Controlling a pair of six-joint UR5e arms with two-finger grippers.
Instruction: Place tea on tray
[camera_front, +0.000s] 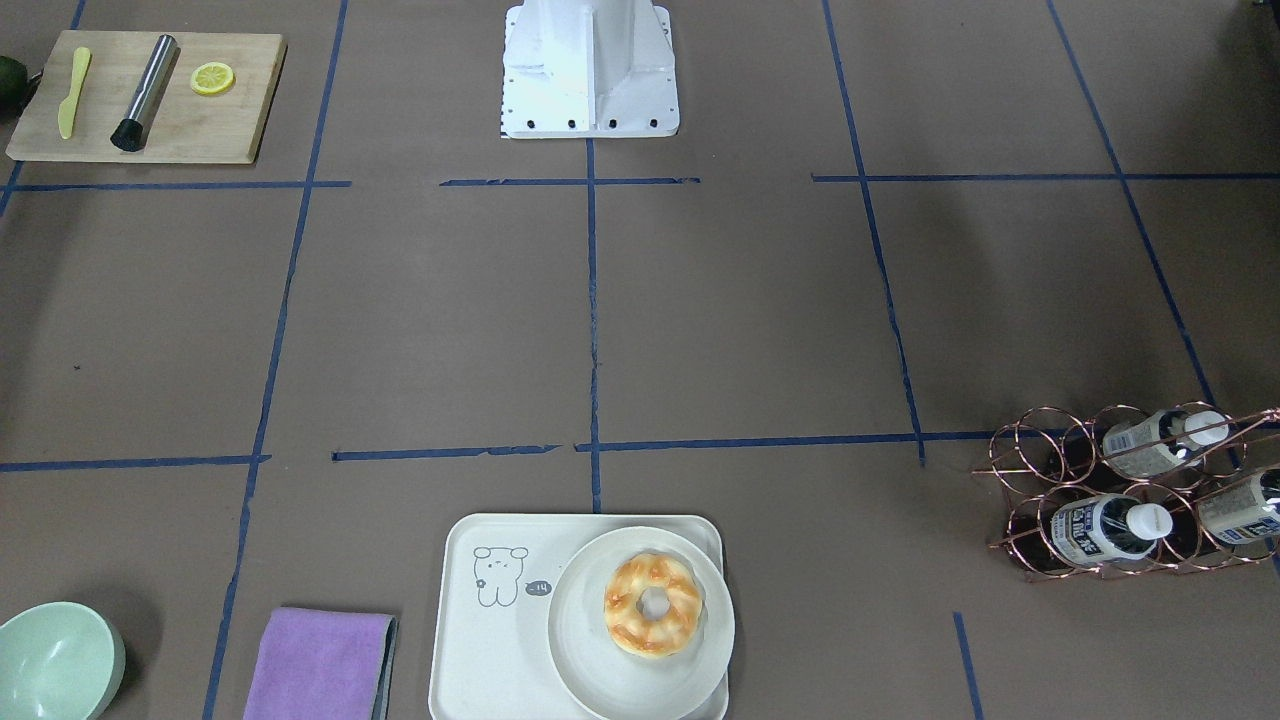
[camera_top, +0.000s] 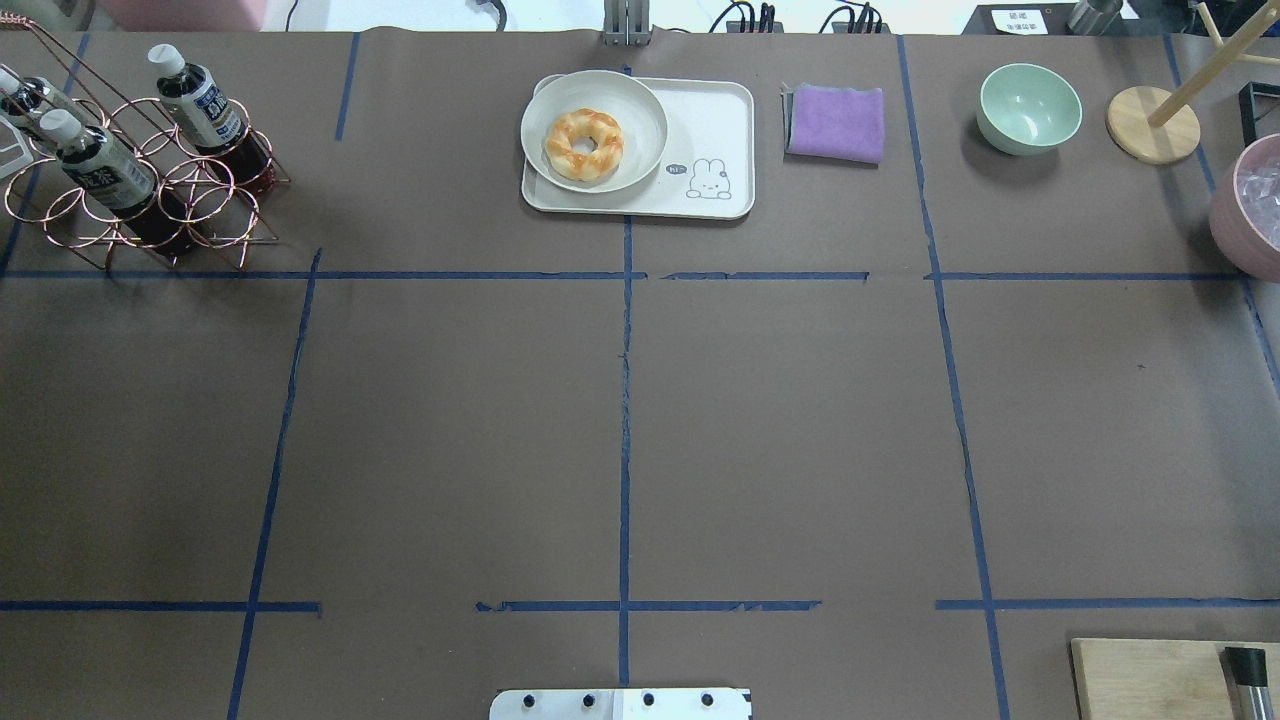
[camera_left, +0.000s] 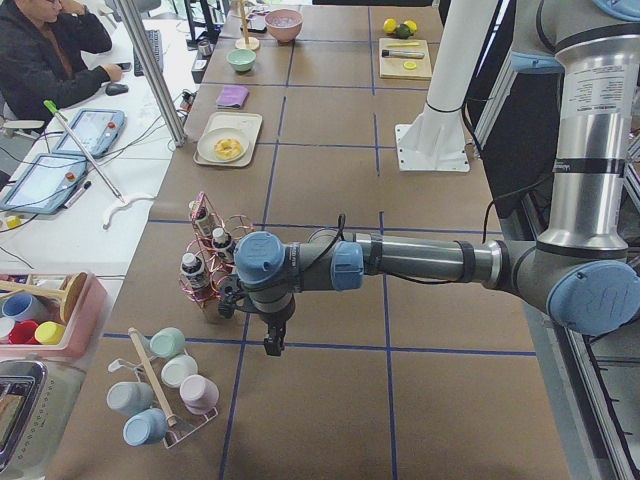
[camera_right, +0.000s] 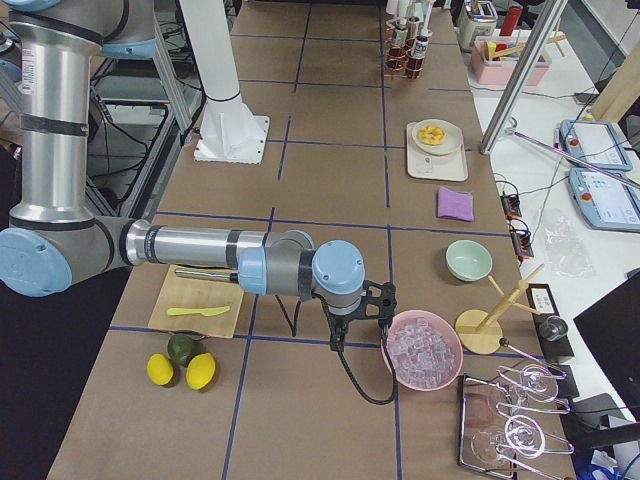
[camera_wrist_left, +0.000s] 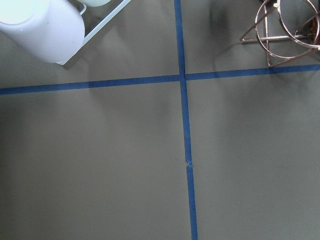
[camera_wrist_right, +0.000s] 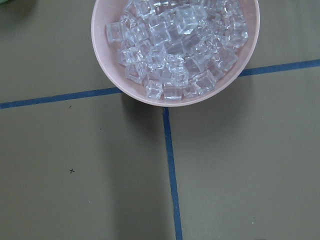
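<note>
Three tea bottles lie in a copper wire rack (camera_front: 1040, 470): one on top (camera_front: 1165, 440) and two below (camera_front: 1105, 528), (camera_front: 1240, 508). They also show in the overhead view (camera_top: 200, 105). The cream tray (camera_front: 480, 650) with the drawn bear sits at the table's far edge and carries a round plate (camera_front: 580, 640) with a donut (camera_front: 653, 605). My left gripper (camera_left: 272, 345) hangs over the table just beside the rack and shows only in the exterior left view. My right gripper (camera_right: 338, 343) shows only in the exterior right view. Both are open.
A pink bowl of ice (camera_wrist_right: 175, 50) lies under the right wrist. A mug rack (camera_left: 165, 385) with a white mug (camera_wrist_left: 42, 27) stands near the left wrist. A purple cloth (camera_front: 320, 665), a green bowl (camera_front: 55, 660) and a wooden board (camera_front: 150, 95) are also on the table.
</note>
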